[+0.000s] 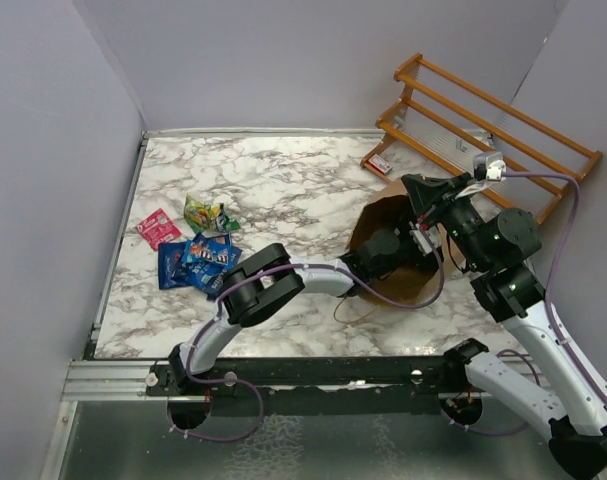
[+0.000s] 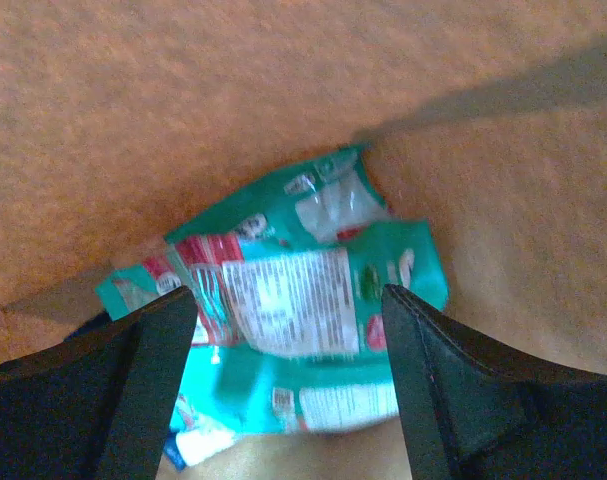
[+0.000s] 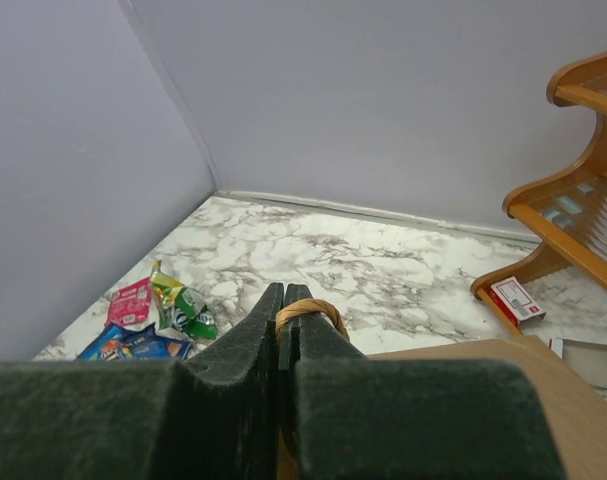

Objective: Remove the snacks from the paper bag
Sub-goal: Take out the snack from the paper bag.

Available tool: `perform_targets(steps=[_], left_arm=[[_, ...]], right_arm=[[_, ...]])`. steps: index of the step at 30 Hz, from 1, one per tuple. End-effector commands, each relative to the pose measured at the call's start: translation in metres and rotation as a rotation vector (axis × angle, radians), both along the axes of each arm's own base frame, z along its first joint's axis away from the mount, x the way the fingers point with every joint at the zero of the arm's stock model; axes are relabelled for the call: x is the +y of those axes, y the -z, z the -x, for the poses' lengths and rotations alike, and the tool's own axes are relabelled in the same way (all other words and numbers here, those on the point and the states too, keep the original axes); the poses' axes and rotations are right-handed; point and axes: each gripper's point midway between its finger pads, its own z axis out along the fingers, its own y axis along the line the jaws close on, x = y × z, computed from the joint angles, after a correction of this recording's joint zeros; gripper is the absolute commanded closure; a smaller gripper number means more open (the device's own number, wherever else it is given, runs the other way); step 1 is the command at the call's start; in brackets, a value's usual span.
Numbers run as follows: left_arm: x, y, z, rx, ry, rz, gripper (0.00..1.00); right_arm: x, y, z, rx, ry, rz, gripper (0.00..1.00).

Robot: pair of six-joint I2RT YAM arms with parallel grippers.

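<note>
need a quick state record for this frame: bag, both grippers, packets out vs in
bag: brown paper bag, open, right side of table
left gripper: inside bag, open, fingers either side of teal packet, not closed on it
right gripper: shut on handle of bag
packets out: blue packets, green packet, pink packet, grouped at table's left
packets in bag: at least the teal packet
task: not finished
</note>
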Motion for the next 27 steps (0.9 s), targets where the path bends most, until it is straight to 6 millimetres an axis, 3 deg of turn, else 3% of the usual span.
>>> perform_targets(steps=[1, 7, 11, 14, 15, 17, 20, 27], left_arm=[[-0.017, -0.008, -0.023, 0.057, -0.117, 0.087, 0.2], [-0.032, 0.03, -0.042, 0.091, -0.179, 0.062, 0.16], [-0.037, 0.042, -0.045, 0.062, -0.164, 0.053, 0.15], [-0.041, 0.06, -0.048, 0.068, -0.161, 0.012, 0.25], [-0.04, 0.062, -0.048, 0.067, -0.162, -0.002, 0.34], [-0.035, 0.06, -0.05, 0.06, -0.181, -0.007, 0.51], [-0.025, 0.047, -0.048, 0.034, -0.194, -0.006, 0.66], [0.0, -0.004, -0.029, 0.013, -0.169, 0.005, 0.88]], right_arm=[[0.003, -0.034, 0.01, -0.076, -0.04, -0.048, 0.98], [0.005, -0.037, 0.011, -0.079, -0.051, -0.052, 0.98], [0.005, -0.039, 0.013, -0.083, -0.055, -0.057, 0.98], [0.003, -0.041, 0.013, -0.088, -0.049, -0.055, 0.98], [0.002, -0.042, 0.014, -0.09, -0.044, -0.057, 0.98], [0.001, -0.044, 0.015, -0.096, -0.041, -0.057, 0.98], [-0.001, -0.044, 0.016, -0.1, -0.036, -0.057, 0.98], [-0.003, -0.036, 0.013, -0.088, -0.015, -0.038, 0.98]])
